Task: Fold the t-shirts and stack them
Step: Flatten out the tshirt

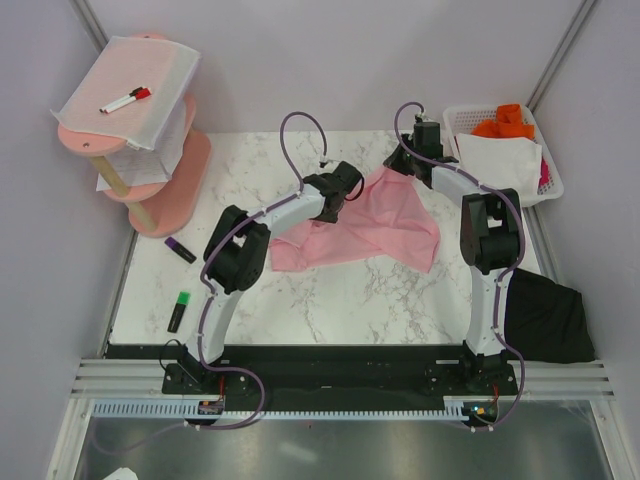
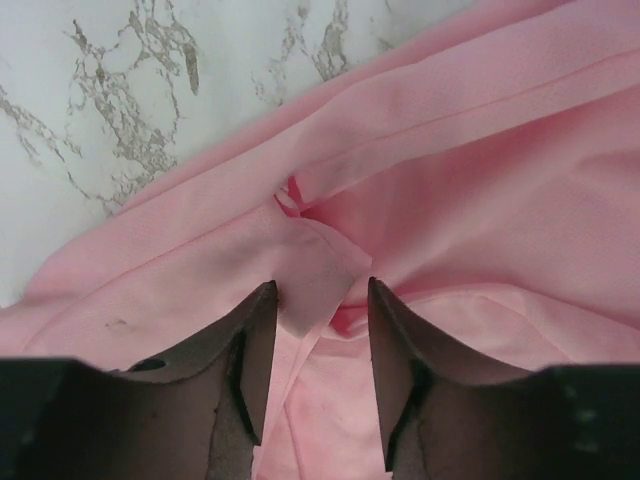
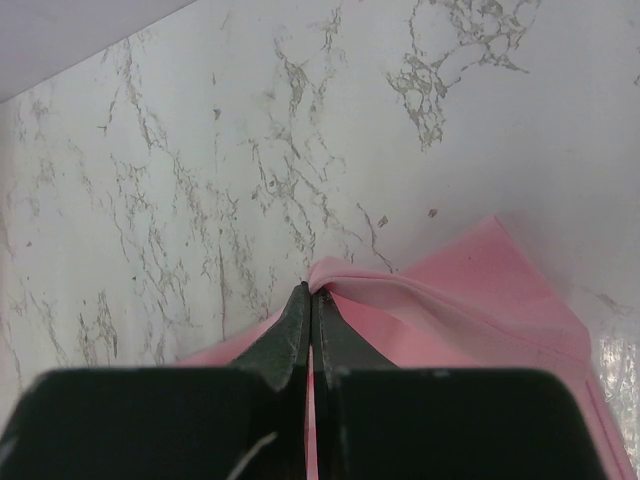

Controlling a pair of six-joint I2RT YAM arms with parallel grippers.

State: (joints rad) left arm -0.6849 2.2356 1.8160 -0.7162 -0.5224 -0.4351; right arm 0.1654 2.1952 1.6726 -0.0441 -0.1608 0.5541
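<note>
Fingers on both arms sit past the black t-shirt [image 1: 545, 320] draped at the counter's [image 1: 330, 300] near right edge: left fingers [image 2: 250, 345] spread apart over the crumpled pink t-shirt [image 1: 375, 230] mid-counter, right fingers [image 3: 292, 338] pinched tight on its far corner.

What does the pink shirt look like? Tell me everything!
The pink t-shirt is thin, soft-looking cloth, crumpled and unfolded on the white marble table between the arms. The right gripper has its fingers shut on a pinched edge. The left gripper is open over it, a loose fold between its fingers.
</note>
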